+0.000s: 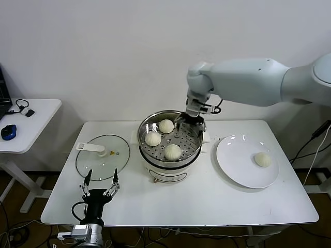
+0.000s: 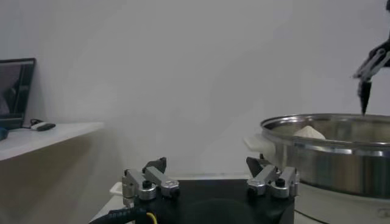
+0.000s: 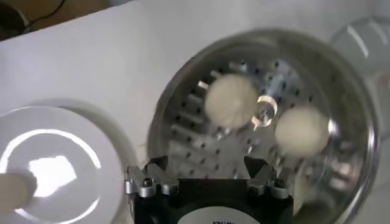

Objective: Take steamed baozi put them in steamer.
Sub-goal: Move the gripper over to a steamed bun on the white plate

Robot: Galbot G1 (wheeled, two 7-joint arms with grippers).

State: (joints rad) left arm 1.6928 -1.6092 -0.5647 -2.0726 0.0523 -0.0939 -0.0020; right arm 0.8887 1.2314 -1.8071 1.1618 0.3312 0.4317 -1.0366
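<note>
on the white worktop (image 1: 207,201) the steamer (image 1: 169,161) stands near the middle, a little toward the far edge. three steamed baozi lie on its perforated tray: one (image 1: 166,125) at the far side, one (image 1: 153,138) toward the left, and one (image 1: 172,151) at the near side. they are near each other but apart. the fourth baozi (image 1: 262,159) lies alone on the white plate (image 1: 235,165), which is just to the right of the steamer, toward the right edge of the worktop.

the right gripper (image 1: 190,120) hangs over the far right part of the steamer, above the tray. in the right wrist view its fingers (image 3: 145,181) stand well apart, and nothing is held between them; under them i see two baozi (image 3: 231,100) on the holes of the tray, and the plate (image 3: 55,164) beside the pot.

the left gripper (image 1: 100,187) is at the near left edge of the worktop, just in front of the glass lid (image 1: 101,165), which lies flat to the left of the steamer. its fingers (image 2: 146,182) are also spread open and hold nothing. in the left wrist view the steel wall of the steamer (image 2: 329,155) is seen from the side, with the top of one baozi (image 2: 309,131) just above the rim.

a small white side table (image 1: 31,124) stands beyond the left edge of the worktop.
</note>
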